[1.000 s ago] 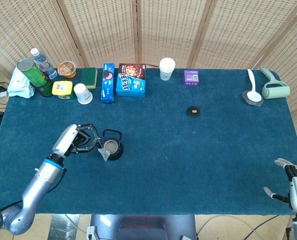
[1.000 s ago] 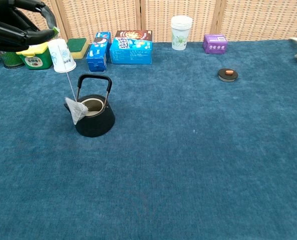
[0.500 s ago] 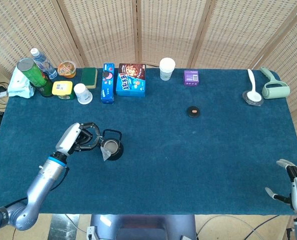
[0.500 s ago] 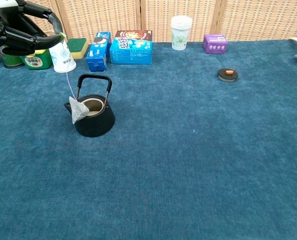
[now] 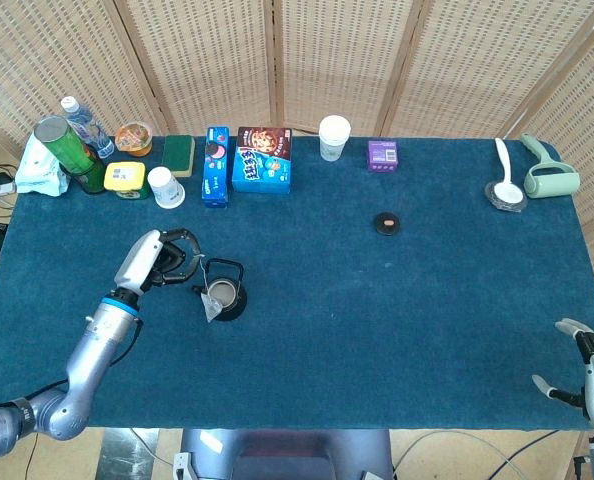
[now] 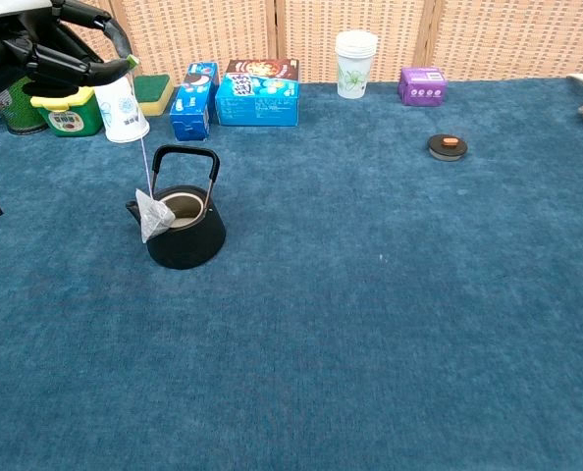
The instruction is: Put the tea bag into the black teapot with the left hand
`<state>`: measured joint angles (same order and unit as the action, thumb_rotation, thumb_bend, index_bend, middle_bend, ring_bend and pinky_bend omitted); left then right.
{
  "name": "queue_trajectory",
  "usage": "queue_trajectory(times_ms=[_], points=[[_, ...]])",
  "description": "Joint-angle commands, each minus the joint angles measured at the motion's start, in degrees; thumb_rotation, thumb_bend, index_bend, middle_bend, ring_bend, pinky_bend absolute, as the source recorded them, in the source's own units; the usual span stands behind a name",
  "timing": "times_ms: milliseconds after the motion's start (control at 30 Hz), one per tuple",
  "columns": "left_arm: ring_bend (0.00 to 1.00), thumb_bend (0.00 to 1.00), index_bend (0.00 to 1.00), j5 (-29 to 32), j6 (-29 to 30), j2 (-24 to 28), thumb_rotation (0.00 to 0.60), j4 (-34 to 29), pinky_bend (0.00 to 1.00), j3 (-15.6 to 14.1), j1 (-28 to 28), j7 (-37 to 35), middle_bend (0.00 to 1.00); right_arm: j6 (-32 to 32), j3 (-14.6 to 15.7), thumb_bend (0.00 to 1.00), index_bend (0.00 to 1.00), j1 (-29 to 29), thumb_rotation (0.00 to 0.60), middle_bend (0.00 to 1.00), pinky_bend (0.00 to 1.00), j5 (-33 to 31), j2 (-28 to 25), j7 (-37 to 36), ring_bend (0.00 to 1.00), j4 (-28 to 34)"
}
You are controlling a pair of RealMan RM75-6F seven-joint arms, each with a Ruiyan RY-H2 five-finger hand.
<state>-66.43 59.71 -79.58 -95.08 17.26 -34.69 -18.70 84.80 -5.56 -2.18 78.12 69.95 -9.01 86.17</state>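
Note:
The black teapot (image 5: 224,294) (image 6: 185,228) stands open on the blue cloth, left of centre, handle upright. A white tea bag (image 5: 212,305) (image 6: 155,215) hangs by its string against the pot's left rim, over the spout side, outside the opening. My left hand (image 5: 167,262) (image 6: 61,54) pinches the top of the string, up and to the left of the pot. My right hand (image 5: 589,368) hovers near the table's near right corner, fingers apart, holding nothing.
The teapot lid (image 5: 386,223) (image 6: 448,146) lies right of centre. Along the far edge stand a paper cup (image 6: 121,107), blue boxes (image 6: 257,91), a white cup (image 6: 355,49), a purple box (image 6: 421,84), bottles and tins (image 5: 77,150). A scrubbing brush and roller (image 5: 527,175) lie far right.
My left hand has shifted a little, the tea bag still hanging along the pot's left rim. The right hand has barely moved.

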Motion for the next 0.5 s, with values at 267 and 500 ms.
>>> queue_trajectory(times_ms=[267, 500], points=[[1.0, 0.55, 0.69, 1.92, 0.76, -1.92, 0.6, 1.85, 0.98, 1.4, -0.87, 1.7, 1.0, -0.22, -0.15, 0.02, 0.24, -0.1, 0.6, 0.22, 0.16, -0.26, -0.09, -0.42, 0.23, -0.27], [1.0, 0.55, 0.69, 2.24, -0.14, -2.02, 0.6, 1.67, 0.98, 0.89, -0.98, 2.32, 1.0, -0.31, -0.16, 0.02, 0.24, -0.2, 0.6, 0.22, 0.16, -0.3, -0.04, -0.74, 0.23, -0.52]])
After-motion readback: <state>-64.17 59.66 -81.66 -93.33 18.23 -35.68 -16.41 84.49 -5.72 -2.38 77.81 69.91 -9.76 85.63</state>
